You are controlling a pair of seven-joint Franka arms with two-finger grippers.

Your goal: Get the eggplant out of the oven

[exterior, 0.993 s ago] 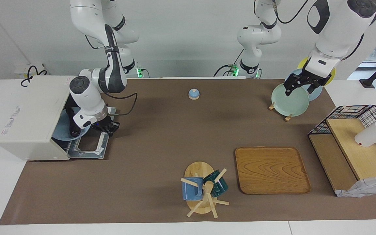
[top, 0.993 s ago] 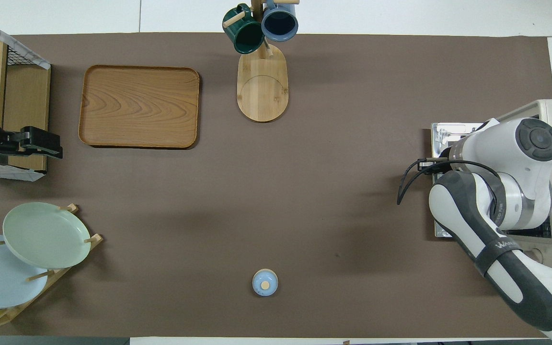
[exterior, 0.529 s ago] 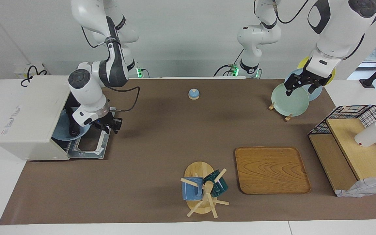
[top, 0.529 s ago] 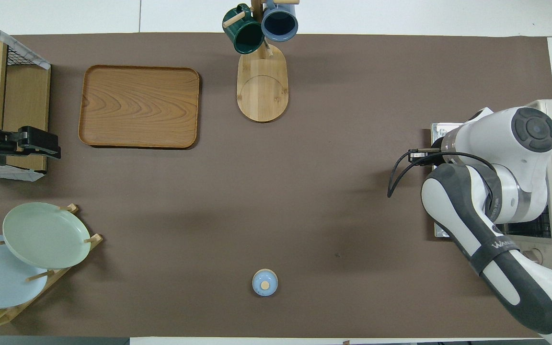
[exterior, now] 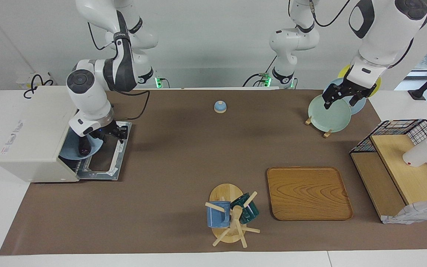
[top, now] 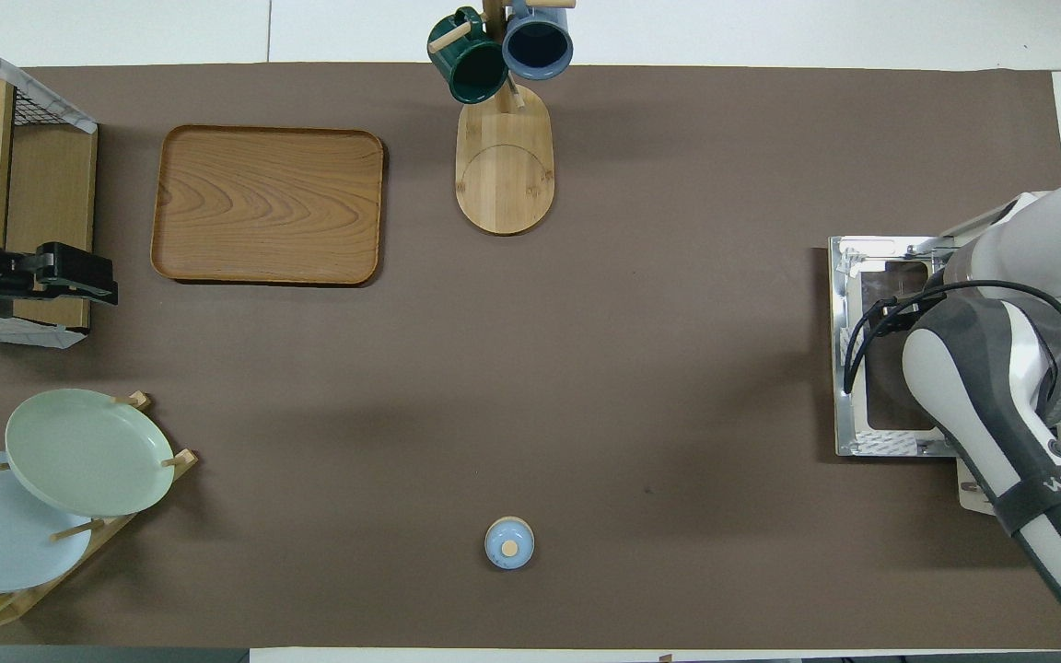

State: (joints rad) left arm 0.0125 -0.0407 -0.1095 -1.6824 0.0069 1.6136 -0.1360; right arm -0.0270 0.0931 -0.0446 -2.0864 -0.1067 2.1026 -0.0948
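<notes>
Both arms: glossy white shells w/ dark grey/black joint bands and round dark grey end caps. Right arm (exterior: 87, 96) has a black strip w/ white lettering along the forearm, thin black cable looping beside the wrist, small blue light near wrist flange. Left arm (exterior: 378, 33) carries black cables up top. Grippers black. Green lights glow at both bases.

Matt brown table cover (exterior: 184, 159), glossy wooden tray (exterior: 308, 193), shiny metal oven door (top: 862, 267)
</notes>
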